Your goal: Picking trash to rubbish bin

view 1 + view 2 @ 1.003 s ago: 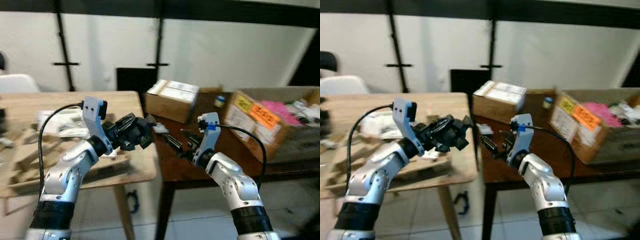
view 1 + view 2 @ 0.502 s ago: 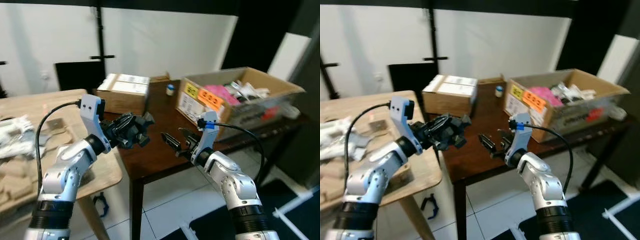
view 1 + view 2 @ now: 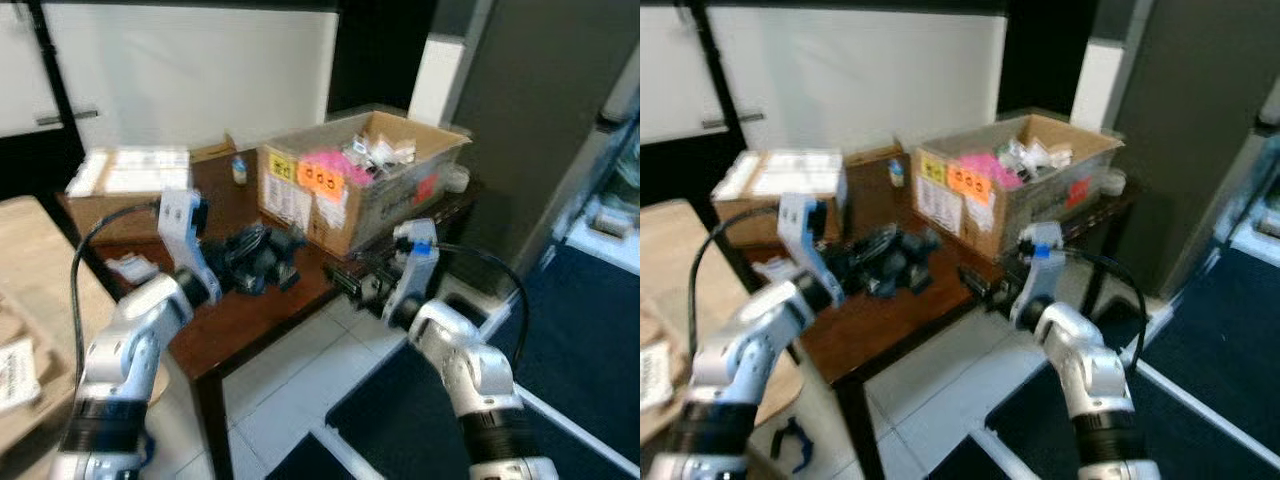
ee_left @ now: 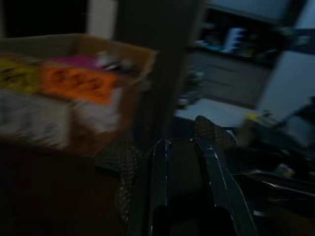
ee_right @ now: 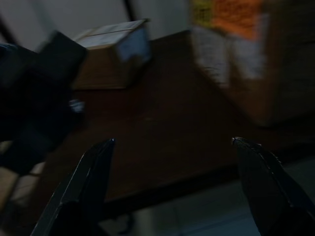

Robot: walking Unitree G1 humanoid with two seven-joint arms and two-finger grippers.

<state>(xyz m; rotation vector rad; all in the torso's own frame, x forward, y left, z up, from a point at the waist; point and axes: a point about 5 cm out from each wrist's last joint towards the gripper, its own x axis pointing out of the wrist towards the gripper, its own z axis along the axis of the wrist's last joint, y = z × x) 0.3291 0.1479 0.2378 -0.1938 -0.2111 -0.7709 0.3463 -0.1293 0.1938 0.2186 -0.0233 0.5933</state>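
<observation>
The loose items (image 3: 372,152), pink and white, lie in an open cardboard box (image 3: 340,215) that stands at the far right corner of the dark wooden table (image 3: 250,312). The frames are blurred, and the separate pieces cannot be told apart. Yellow and orange labels are fixed to the box's left wall.

The left gripper (image 3: 292,264) is held above the middle of the dark wooden table, just short of the open cardboard box and pointing toward it. In the left wrist view its fingers (image 4: 160,162) stand close together with a narrow dark gap between them. Whether anything sits in that gap cannot be told.

The right gripper (image 3: 975,285) is held off the table's near right edge, above the floor, pointing toward the left gripper. In the right wrist view its fingers (image 5: 93,167) are spread wide apart, with nothing between them.

A closed cardboard box (image 3: 110,185) stands at the far left corner of the dark wooden table. A small bottle (image 3: 238,168) stands at the far edge between the two boxes. A small white item (image 3: 130,268) lies near the left edge.

A light wooden table (image 3: 30,280) adjoins the left edge and carries a white packet (image 3: 15,370). The floor beneath is white tile (image 3: 290,390), with a dark mat (image 3: 400,420) to the right.
</observation>
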